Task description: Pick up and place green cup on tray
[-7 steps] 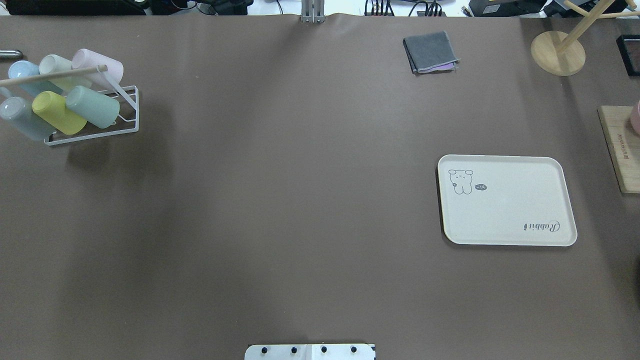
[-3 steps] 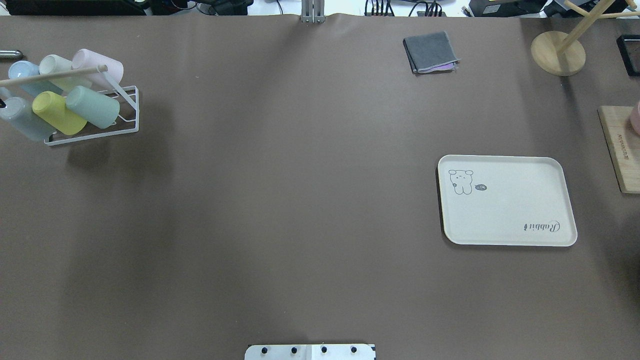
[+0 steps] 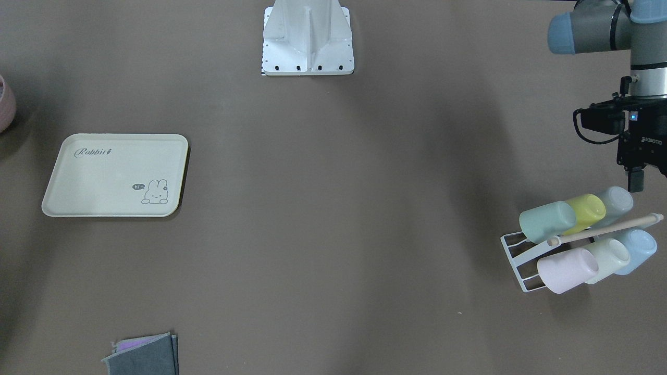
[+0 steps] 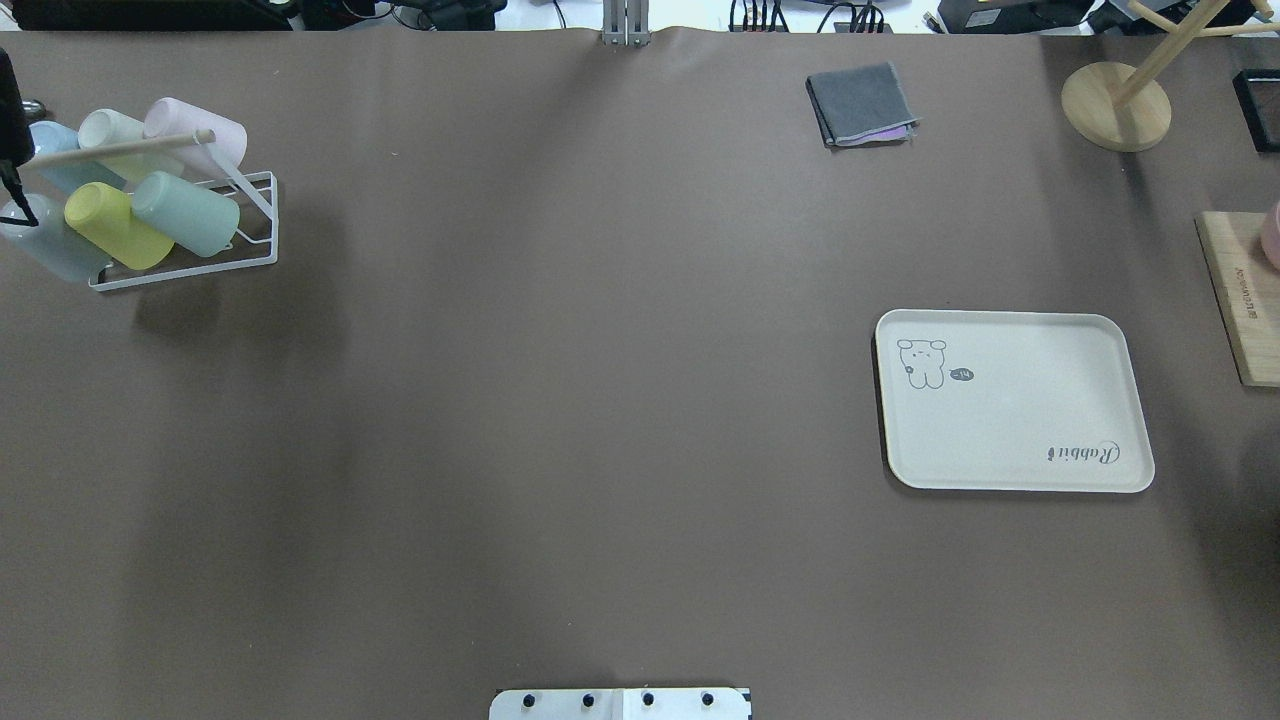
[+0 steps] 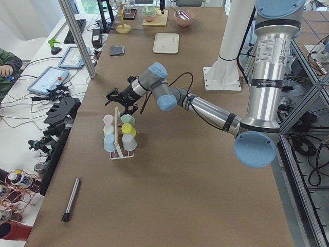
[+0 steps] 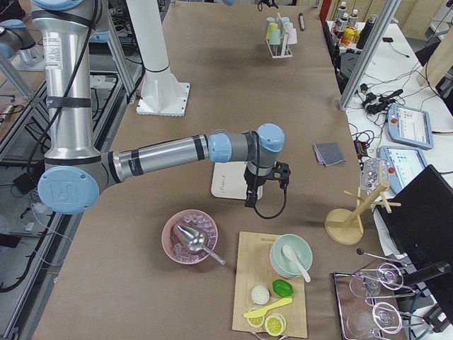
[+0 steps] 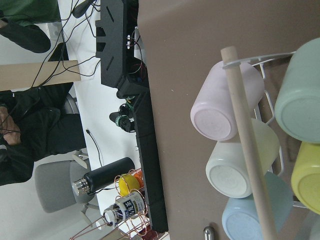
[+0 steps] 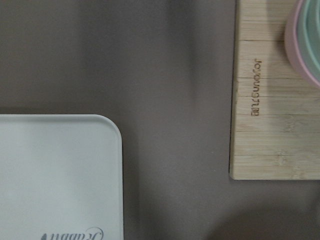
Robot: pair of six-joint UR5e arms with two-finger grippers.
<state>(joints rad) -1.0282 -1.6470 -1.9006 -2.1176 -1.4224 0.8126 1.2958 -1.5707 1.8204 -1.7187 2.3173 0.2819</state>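
Seen from across the table, the green cup (image 3: 546,221) rests tilted on the white wire rack (image 3: 516,256), at the inner end of the row on the robot's side. It touches a yellow-green cup (image 3: 586,211) and is well apart from the tray (image 3: 104,182). The left gripper (image 3: 637,181) hangs just behind the rack, cut by the picture's edge, so its finger spread cannot be told. From the table's right end, the right gripper (image 6: 251,197) hangs by the tray's edge, its fingers too small to judge, and its wrist camera shows the tray's corner near a bamboo board (image 8: 275,125).
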